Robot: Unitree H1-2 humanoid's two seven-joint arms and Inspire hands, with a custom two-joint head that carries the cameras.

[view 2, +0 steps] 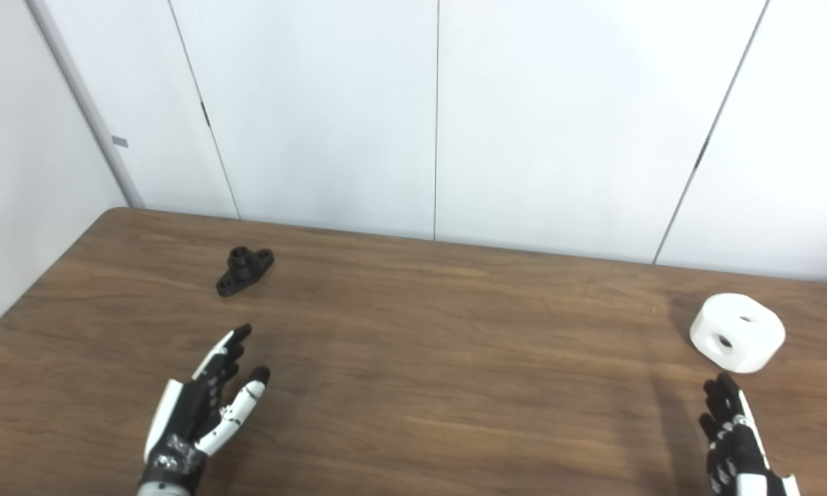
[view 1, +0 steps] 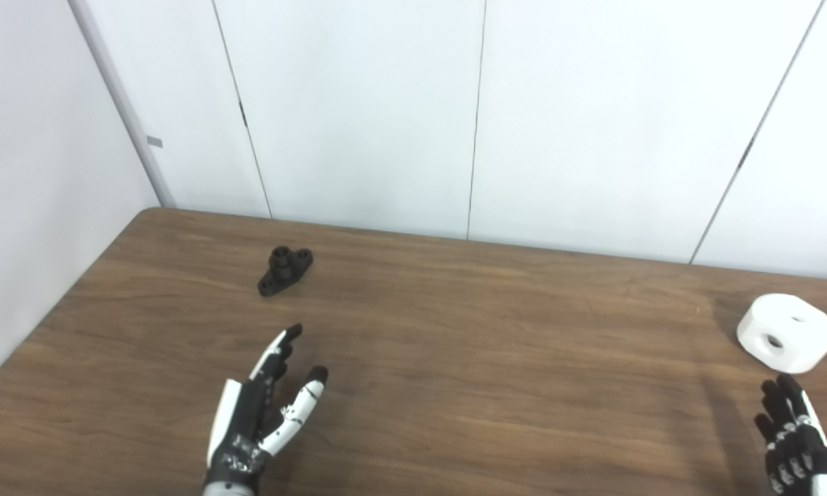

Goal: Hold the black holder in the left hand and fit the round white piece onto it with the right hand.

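The black holder [view 1: 285,270] lies flat on the wooden table [view 1: 455,344] at the far left, a short post rising from its middle. My left hand [view 1: 262,412] hovers open a little nearer than it, fingers stretched toward the holder, nothing in its grasp. The round white piece [view 1: 786,333], a thick puck with holes in its top and side, rests at the right edge. Just in front of it my right hand [view 1: 796,435] is open and empty, fingers pointing up at the piece, its wrist cut off by the picture's bottom corner.
White wall panels [view 1: 482,117] stand right behind the table's far edge. A further wall [view 1: 34,207] runs along the table's left side. Nothing else lies on the brown tabletop between the two objects.
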